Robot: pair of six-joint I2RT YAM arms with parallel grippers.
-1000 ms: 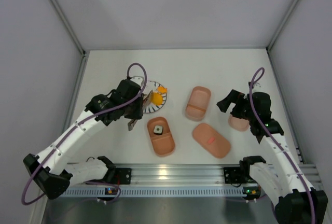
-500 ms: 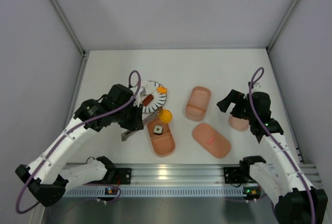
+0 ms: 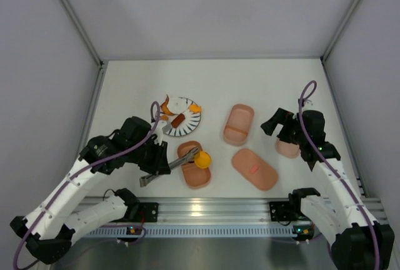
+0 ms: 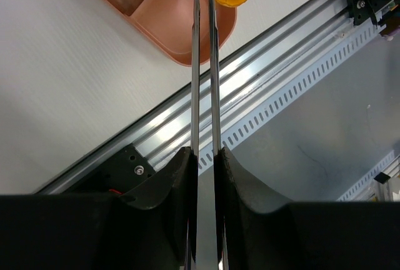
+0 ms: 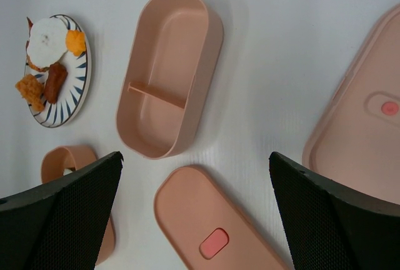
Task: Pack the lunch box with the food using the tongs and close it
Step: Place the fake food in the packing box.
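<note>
From above, the left gripper (image 3: 161, 165) squeezes the tongs (image 3: 181, 161), which pinch a yellow piece (image 3: 201, 159) over the tray (image 3: 197, 179) at 5 o'clock from the plate (image 3: 190, 126); its wrist view shows the same grip; in the right wrist view the right gripper (image 5: 195, 157) stands wide open, empty.

The far strip of the table (image 3: 250, 82) lies bare, open from either side; the plate (image 3: 187, 122) and far tray (image 3: 240, 117) stand apart, with a lane between; the tongs (image 3: 181, 162) and left arm (image 3: 125, 145) cross the near tray (image 3: 199, 179) from its left; the lid (image 3: 254, 169) lies near its right, leaving a thin gap; the right arm (image 3: 325, 164) overhangs a second lid (image 3: 289, 150).
</note>
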